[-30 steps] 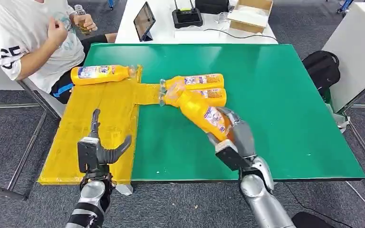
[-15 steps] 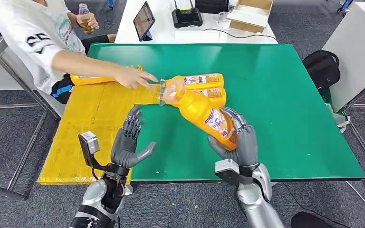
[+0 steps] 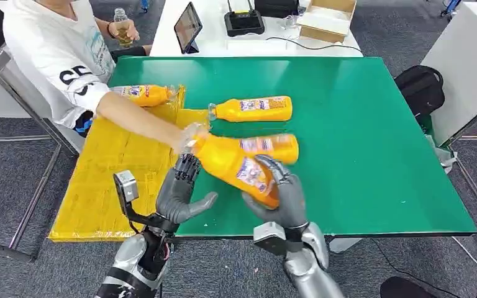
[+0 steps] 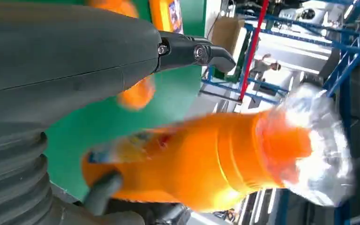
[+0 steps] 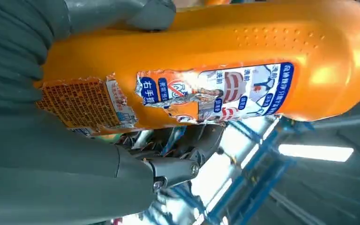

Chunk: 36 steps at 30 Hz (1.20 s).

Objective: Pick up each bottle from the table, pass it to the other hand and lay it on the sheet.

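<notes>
My right hand (image 3: 281, 194) grips an orange bottle (image 3: 233, 164) by its base and holds it tilted above the green table (image 3: 372, 155), its clear cap pointing to the far left. In the right wrist view the fingers wrap the bottle's torn label (image 5: 206, 89). My left hand (image 3: 180, 191) is beside the bottle's neck with its fingers spread, holding nothing; the left wrist view shows the bottle (image 4: 215, 159) close in front of it. The yellow sheet (image 3: 112, 161) lies on the left and bears one bottle (image 3: 144, 94). Two more bottles (image 3: 252, 109) (image 3: 279, 146) lie on the table.
A person in a white shirt (image 3: 56, 49) sits at the far left and reaches an arm (image 3: 140, 119) across the sheet, the hand close to the held bottle's cap. A white desk (image 3: 248, 31) with a tablet and boxes stands behind the table. A black bag (image 3: 419, 87) lies at the right.
My right hand has carried the bottle left, up to my left hand, which rose beside it. The person's arm has swung across the sheet. One table bottle has shifted nearer.
</notes>
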{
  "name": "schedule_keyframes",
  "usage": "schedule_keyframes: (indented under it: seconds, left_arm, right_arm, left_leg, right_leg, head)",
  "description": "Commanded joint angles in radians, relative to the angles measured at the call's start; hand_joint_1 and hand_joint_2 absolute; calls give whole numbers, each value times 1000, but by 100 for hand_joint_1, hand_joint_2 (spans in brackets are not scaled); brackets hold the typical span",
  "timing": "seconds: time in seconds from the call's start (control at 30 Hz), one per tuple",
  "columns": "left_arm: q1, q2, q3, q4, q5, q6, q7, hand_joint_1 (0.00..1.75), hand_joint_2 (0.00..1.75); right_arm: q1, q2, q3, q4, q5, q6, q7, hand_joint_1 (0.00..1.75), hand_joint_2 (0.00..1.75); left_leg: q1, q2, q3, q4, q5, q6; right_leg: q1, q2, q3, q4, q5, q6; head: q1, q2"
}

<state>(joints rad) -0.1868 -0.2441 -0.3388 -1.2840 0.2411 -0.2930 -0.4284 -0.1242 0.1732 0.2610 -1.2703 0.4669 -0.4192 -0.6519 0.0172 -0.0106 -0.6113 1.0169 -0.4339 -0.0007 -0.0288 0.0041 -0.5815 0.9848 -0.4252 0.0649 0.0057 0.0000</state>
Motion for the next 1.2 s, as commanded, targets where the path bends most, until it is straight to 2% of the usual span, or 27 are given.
schedule_keyframes:
  seconds: [0.03, 0.23, 0.53, 0.57, 0.6, 1.2]
  left_arm:
    - [-79, 13, -48, 107, -4, 18, 8, 0, 175]
    - [-75, 8, -38, 95, 16, 25, 8, 0, 175]
    - [-60, 5, -24, 70, 106, -39, 22, 0, 175]
    - [-59, 5, -25, 69, 106, -36, 22, 17, 175]
    - [-59, 5, -26, 69, 106, -36, 22, 175, 175]
    - [-61, 12, -49, 68, 0, 14, -13, 175, 175]
  right_arm:
    - [-65, 65, 181, 194, -16, 4, -4, 175, 175]
    - [-70, 60, 239, 277, -41, 28, -1, 175, 175]
    - [-76, 60, 238, 323, -56, 52, 11, 175, 175]
    - [-75, 61, 235, 326, -56, 49, 11, 175, 175]
    - [-74, 61, 234, 326, -57, 48, 11, 175, 175]
    - [-80, 64, 217, 299, -46, 22, 27, 175, 175]
  left_leg:
    - [1, 3, 4, -1, -1, 1]
    - [1, 2, 3, -1, -1, 1]
    - [1, 1, 4, -1, -1, 1]
    - [0, 1, 3, -1, -1, 1]
    - [0, 0, 2, -1, 0, 1]
    - [1, 0, 1, 0, 0, 1]
  right_leg:
    - [2, 2, 3, -2, 0, -4]
    - [1, 1, 3, -2, 0, -3]
    - [2, 0, 4, -2, 0, -4]
    - [1, 0, 3, -1, 0, -3]
    - [1, 0, 2, -1, 0, -2]
    - [1, -1, 1, -1, 0, -3]
  head:
    - [0, 0]
    - [0, 0]
    - [0, 0]
    - [0, 0]
    - [0, 0]
    - [0, 0]
